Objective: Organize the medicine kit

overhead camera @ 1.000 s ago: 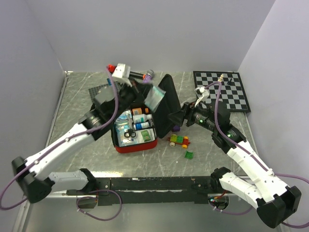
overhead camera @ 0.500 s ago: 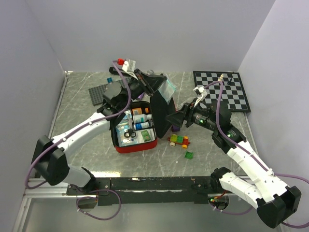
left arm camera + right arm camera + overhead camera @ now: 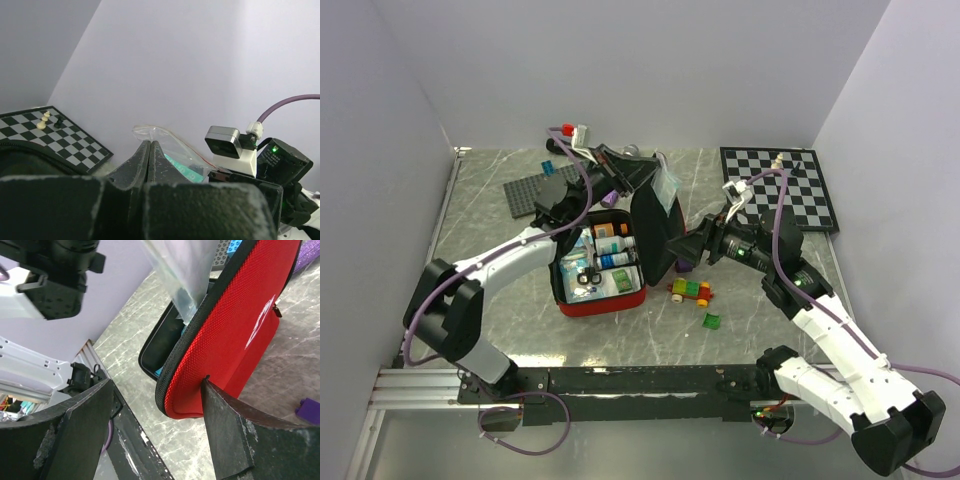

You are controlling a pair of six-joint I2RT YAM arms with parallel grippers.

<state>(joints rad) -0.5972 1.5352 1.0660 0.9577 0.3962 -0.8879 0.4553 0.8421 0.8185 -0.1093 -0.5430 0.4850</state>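
Red soft fabric zip medicine kit (image 3: 600, 306) lies open at the centre of the grey marbled table (image 3: 490, 300), its lid (image 3: 653, 225) raised on the 3 o'clock side. Left gripper (image 3: 642, 178), clamped on a clear plastic bag (image 3: 665, 188), hangs at the kit's 12 o'clock. Right gripper (image 3: 672, 248), jaws spread, straddles the lid's rim.

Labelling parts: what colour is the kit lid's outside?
Soft fabric zip case lid: red; right wrist view.
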